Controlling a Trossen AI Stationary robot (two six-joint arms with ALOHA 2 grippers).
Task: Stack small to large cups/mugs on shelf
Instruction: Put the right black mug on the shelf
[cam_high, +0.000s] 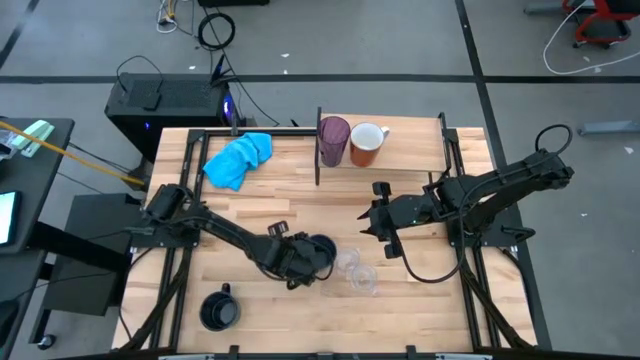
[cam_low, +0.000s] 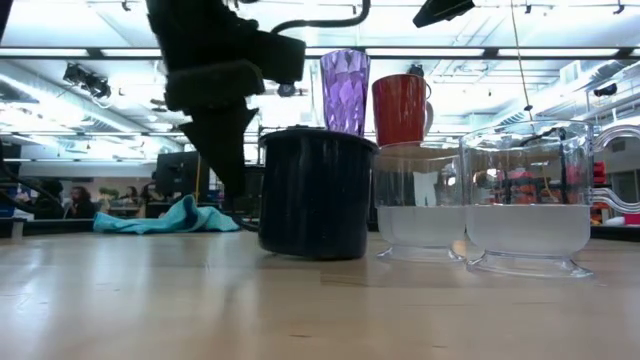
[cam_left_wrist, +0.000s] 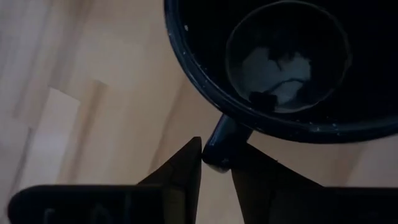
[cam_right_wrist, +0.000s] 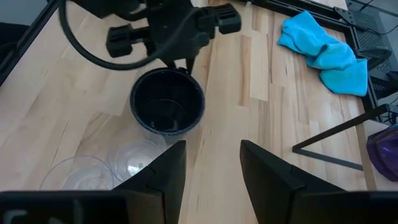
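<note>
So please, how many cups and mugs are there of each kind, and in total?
Purple tumbler: 1
Orange mug: 1
Black mugs: 2
Clear cups: 2
Total: 6

Both arms are dark, nearly black, built from slim tube-like segments joined by thicker rounded joints; the surface looks matte. The left arm (cam_high: 215, 232) ends in a bulky block at the wrist; the left pincer (cam_left_wrist: 216, 163) has two flat black fingers that narrow to pointed tips, like wedges. The right arm (cam_high: 500, 185) carries a thin black cable that hangs in a loop under its wrist; the right pincer (cam_right_wrist: 211, 165) has two broad, black, flat fingers with angled inner edges. Seen from the right wrist, the left wrist has a black crossbar with rounded ends and a thick black cable curving over it.
</note>
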